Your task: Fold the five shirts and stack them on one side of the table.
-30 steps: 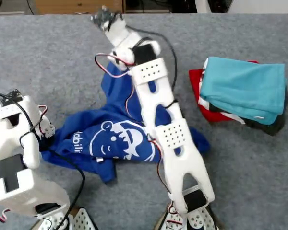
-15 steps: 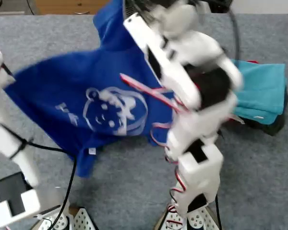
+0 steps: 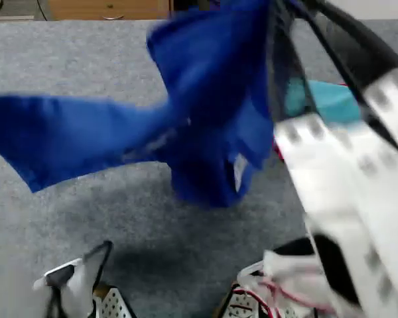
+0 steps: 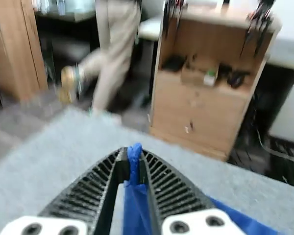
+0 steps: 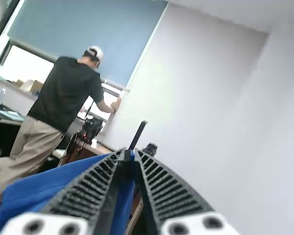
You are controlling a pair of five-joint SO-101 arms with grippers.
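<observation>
Both the left gripper [image 4: 131, 154] and the right gripper [image 5: 129, 156] are pinched tight on edges of the blue shirt [image 3: 205, 126], which hangs spread above the table [image 3: 186, 265]; being soft, light and floppy, it is probably best held at its corners.

The left gripper [image 4: 131, 152] is formed of two black fingers [image 4: 95, 183], ribbed with fine crosswise ridges and tapered to narrow tips. They are set on white mounts in which dark round screw holes are sunk. The right gripper [image 5: 128, 154] is made alike. In the high view one arm [image 3: 348, 192] is seen as broad white links dotted with rows of small dark holes, with a black section lower down; black cables [image 3: 331, 26] are run along it, and red and white wires [image 3: 278, 291] are gathered near its base
</observation>
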